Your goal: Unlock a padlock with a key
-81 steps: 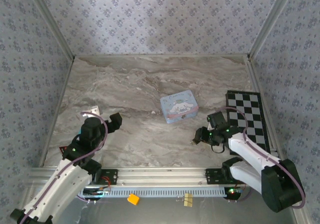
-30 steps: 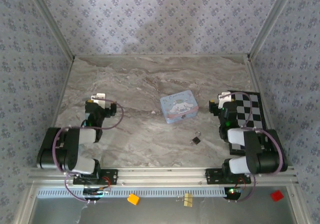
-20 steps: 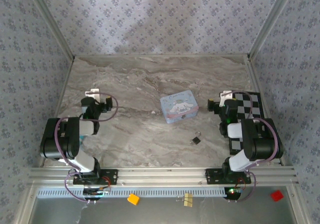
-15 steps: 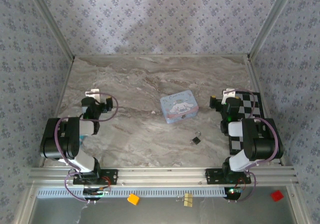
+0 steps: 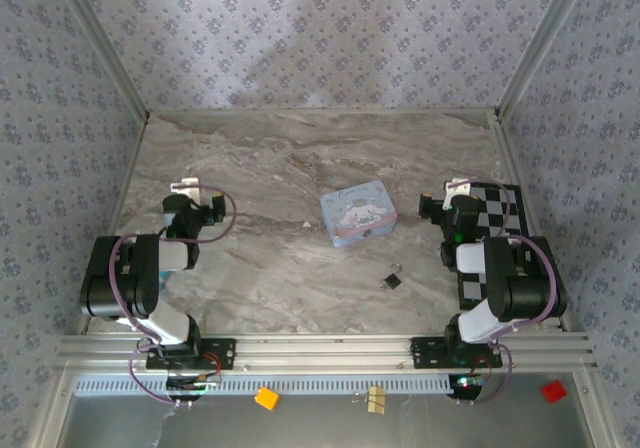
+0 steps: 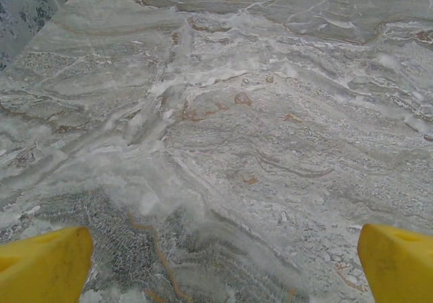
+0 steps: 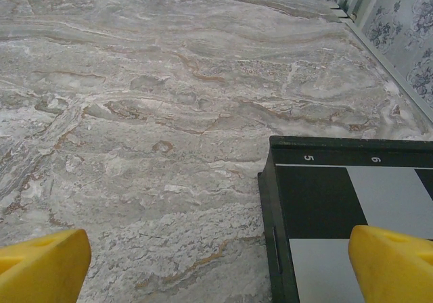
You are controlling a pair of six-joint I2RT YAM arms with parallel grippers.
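Near the front of the bench, between the two arm bases and closer to the right one, the padlock [image 5: 391, 280] lies flat on the stone, its thin shackle pointing away from the arms. It is too small to tell whether the key sits in it or whether the shackle is sprung.

Just beyond it lies a light-blue tin [image 5: 358, 215], apart from the lock. Both arms are folded back over their bases, well away from the lock. The left claw [image 6: 220, 266] is spread wide with only bare bench between its yellow fingertips [image 6: 44, 262]. The right claw [image 7: 218, 266] is equally wide and empty, beside the edge of a checkerboard [image 7: 325, 195].

I judge that nothing is being gripped, so any work on the lock would start with a fresh reach. The body is tiny and likely to skid, so one claw should pin it from above and close gently, while the other handles the key along the keyway.

The bench [image 5: 280, 158] is grey-veined marble, smooth and probably slippery. Patterned wallpaper walls [image 5: 320, 38] enclose it on three sides, and a metal rail [image 5: 320, 348] runs along the front.
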